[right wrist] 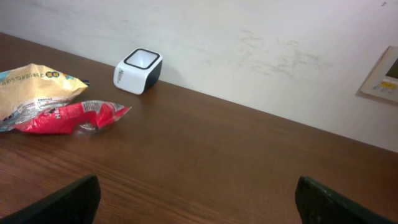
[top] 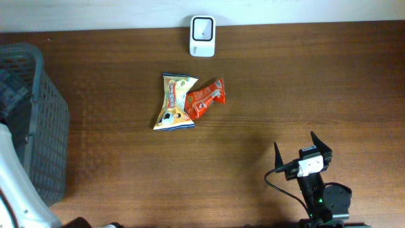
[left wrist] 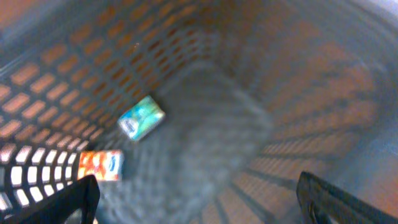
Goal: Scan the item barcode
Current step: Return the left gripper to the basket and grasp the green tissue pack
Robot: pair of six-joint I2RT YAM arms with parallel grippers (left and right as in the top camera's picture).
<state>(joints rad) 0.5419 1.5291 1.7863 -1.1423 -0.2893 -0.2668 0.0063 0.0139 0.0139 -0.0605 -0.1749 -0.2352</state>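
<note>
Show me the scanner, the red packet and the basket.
scanner (top: 202, 35), overhead view, middle of its body.
red packet (top: 205, 98), overhead view, middle of the wrapper.
basket (top: 54, 126), overhead view, its right wall.

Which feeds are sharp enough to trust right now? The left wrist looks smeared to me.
Overhead: sharp and evenly lit, with the white box-shaped barcode scanner and the yellow crinkled snack packet both crisp. Left wrist: blurred throughout, the grey plastic mesh basket and the teal packet inside it soft-edged. Right wrist: clear, the scanner's edges clean against the pale wall.
</note>
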